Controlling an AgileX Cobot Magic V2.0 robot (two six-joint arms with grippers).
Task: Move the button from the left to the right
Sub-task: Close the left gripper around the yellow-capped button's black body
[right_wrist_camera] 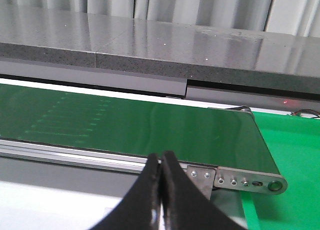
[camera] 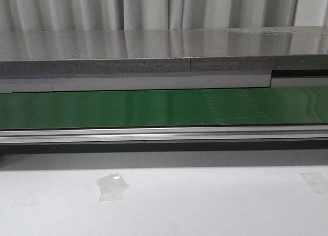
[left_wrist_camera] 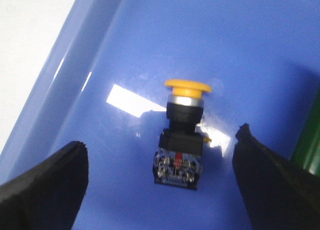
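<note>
Left end effector (left_wrist_camera: 160, 190) fingers spread wide apart, one black fingertip (left_wrist_camera: 55, 185) on each side of the button (left_wrist_camera: 182, 132), neither touching it. Button lies on its side on the floor of a blue tray (left_wrist_camera: 210, 45), orange-yellow mushroom head pointing away from the fingers, black body with red mark and screw terminals nearest them. Bright glare patch on the tray floor just beside the button; tray wall rises on one side with white surface beyond it. Right end effector (right_wrist_camera: 161, 190) fingers pressed together, nothing between them, hanging near the edge of the green conveyor belt (right_wrist_camera: 150, 125). Belt end roller and metal bracket (right_wrist_camera: 245, 181) sit just past the fingertips, green mat (right_wrist_camera: 290, 160) beside the belt end. Front view: white surface (camera: 205, 205) with a piece of clear tape (camera: 113, 186) nearest, then aluminium rail, green belt, grey slab ledge (camera: 154, 51), curtain (camera: 154, 8) at the back. No arms visible in front view.
</note>
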